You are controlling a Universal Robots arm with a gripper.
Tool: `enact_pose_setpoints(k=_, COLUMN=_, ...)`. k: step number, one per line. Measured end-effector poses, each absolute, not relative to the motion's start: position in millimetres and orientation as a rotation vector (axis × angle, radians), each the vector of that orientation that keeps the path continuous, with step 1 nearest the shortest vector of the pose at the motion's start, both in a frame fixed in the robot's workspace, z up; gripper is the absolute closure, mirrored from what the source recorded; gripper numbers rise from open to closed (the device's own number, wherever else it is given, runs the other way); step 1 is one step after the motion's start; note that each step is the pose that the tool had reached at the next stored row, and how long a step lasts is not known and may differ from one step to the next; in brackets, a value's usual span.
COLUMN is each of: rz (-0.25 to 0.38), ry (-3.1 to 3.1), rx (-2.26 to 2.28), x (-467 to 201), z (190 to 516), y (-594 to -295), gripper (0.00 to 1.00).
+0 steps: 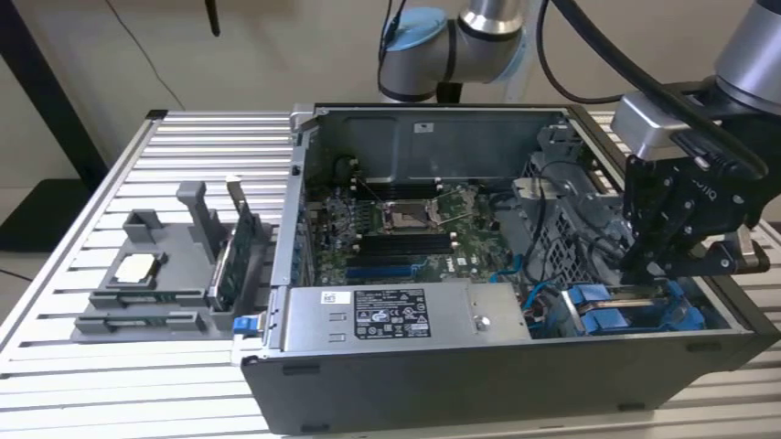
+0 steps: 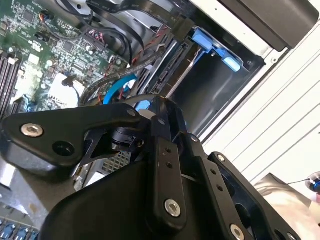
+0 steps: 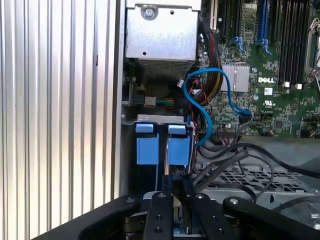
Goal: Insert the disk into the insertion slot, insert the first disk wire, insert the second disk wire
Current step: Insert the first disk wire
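Slatted table (image 1: 146, 155); tool (image 1: 643, 273) just above blue-framed disk (image 1: 610, 317).

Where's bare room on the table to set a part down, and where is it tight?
Free: slatted table between the grey fixture and its near edge, and the strip beyond the fixture. Crowded: inside the case, where cables and the gripper crowd the insertion slot.

1. Exterior view: soft, even light; slatted table (image 1: 123, 384) brightest around 8 o'clock.
2. Computer case (image 1: 488, 384) front looks dark at 6 o'clock.
3. First wrist view: mild glare off the grey metal box (image 3: 160, 35).
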State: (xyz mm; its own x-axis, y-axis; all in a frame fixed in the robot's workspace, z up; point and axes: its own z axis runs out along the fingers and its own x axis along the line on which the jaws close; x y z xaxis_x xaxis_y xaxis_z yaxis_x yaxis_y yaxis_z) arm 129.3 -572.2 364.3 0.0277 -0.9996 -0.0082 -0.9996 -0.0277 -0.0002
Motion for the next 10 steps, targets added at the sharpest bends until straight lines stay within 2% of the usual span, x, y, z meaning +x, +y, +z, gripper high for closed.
enact_pose_setpoints(k=10, rz=0.009, ry=2.186, rx=-2.248, x=129.5, z=364.2, y=-572.4, gripper=0.81)
